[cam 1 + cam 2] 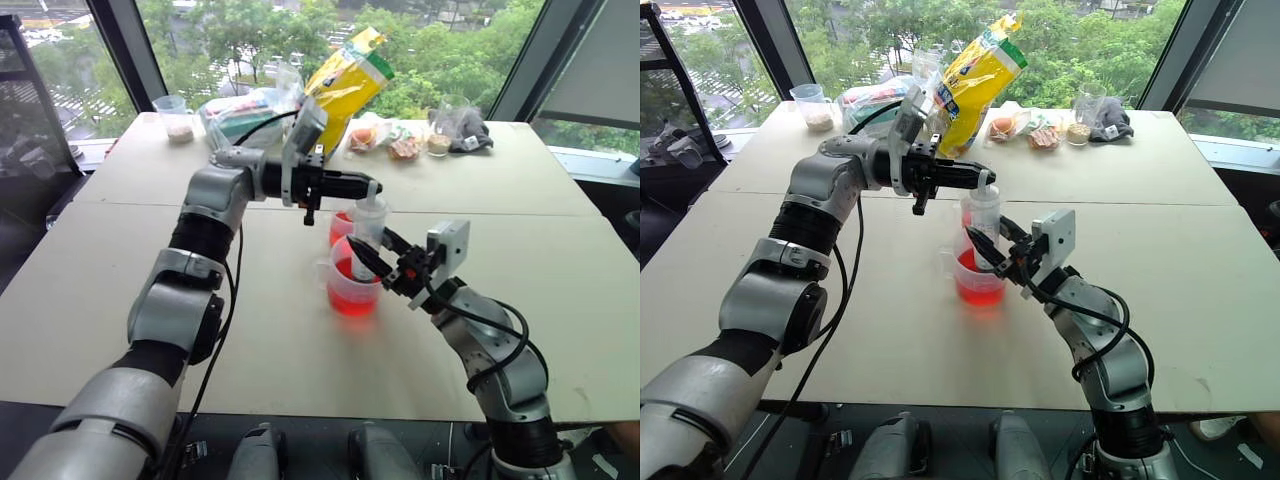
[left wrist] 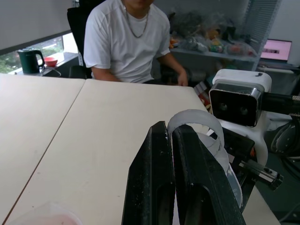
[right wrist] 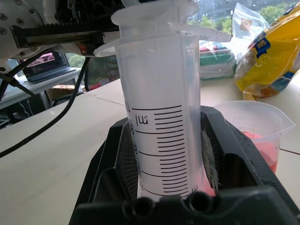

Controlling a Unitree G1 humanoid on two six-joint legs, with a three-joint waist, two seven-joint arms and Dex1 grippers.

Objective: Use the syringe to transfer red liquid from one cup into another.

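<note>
I see the large clear plastic syringe with black graduation marks (image 3: 161, 136) standing upright over the wide clear plastic measuring cup holding translucent red liquid (image 1: 352, 288), its lower end down inside that cup. My right claw (image 1: 362, 252) is clamped on the syringe barrel, 1 black finger on each side of it, as the right wrist view shows plainly. My left claw (image 1: 366, 187) reaches in level from the left, and its 2 black fingers (image 2: 154, 187) are closed together on the white plunger top (image 2: 194, 124) at the upper end of the syringe.

The smaller, narrower clear cup tinted red (image 1: 341, 226) stands just behind the measuring cup, touching or nearly touching it; I cannot tell which. Both cups sit near the middle of the pale beige desk (image 1: 560, 300).

Along the far edge of the desk lie a yellow and green plastic bag (image 1: 350, 85), a clear cup with pale beige grains (image 1: 176, 118) toward the far left corner, and several small packets. In the left wrist view a person in a white T-shirt (image 2: 124, 40) sits at the desk's edge.
</note>
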